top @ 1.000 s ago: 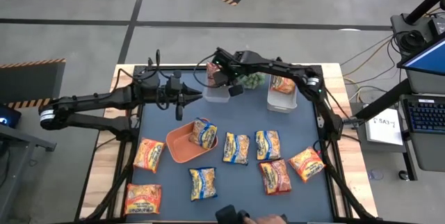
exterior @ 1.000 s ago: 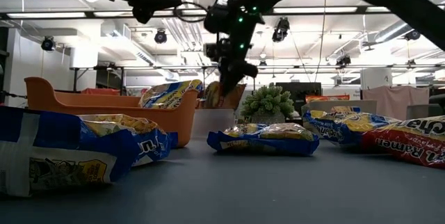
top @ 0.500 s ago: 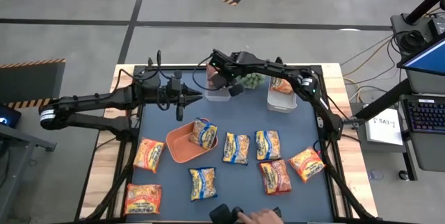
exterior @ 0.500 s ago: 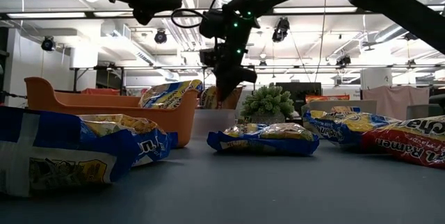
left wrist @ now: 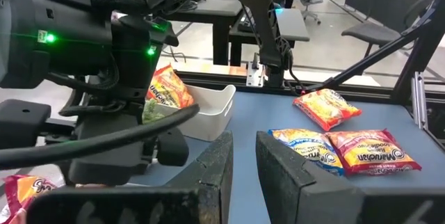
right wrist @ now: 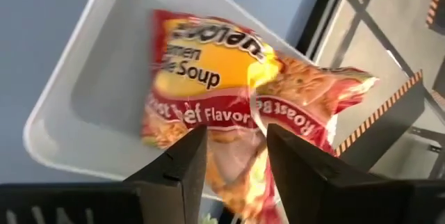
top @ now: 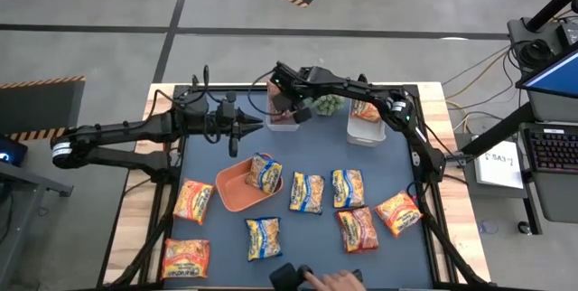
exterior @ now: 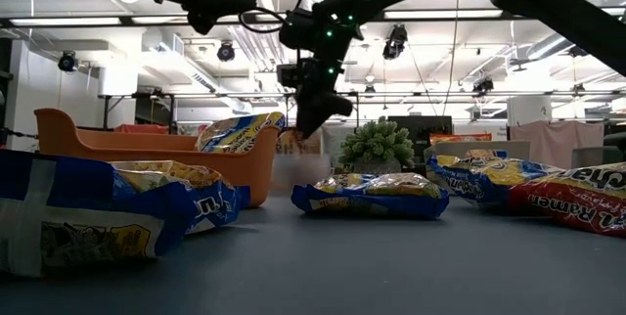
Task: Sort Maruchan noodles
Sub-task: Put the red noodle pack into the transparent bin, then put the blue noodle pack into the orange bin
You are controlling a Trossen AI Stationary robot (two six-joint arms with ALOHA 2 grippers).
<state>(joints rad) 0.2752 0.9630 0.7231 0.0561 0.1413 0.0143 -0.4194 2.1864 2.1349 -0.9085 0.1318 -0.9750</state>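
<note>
While the left gripper (top: 237, 129) waits closed, right gripper (top: 291, 110) parted over clear tub (right wrist: 83, 106), red packet (right wrist: 222, 106) seemingly released.

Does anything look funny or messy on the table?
Yes. One red crinkly plastic ramen packet droops over the rim of the clear plastic tub below the right end effector, half in, half out. A yellow-and-blue ramen packet leans on the edge of the orange bowl-like tray rather than lying flat.

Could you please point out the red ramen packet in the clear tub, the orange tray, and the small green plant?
Red crinkly ramen packet (right wrist: 208, 92): right wrist view, printed front.
Orange bowl-like tray (top: 232, 188): high view, bare floor.
Small green plant (exterior: 377, 144): low view, foliage.
</note>
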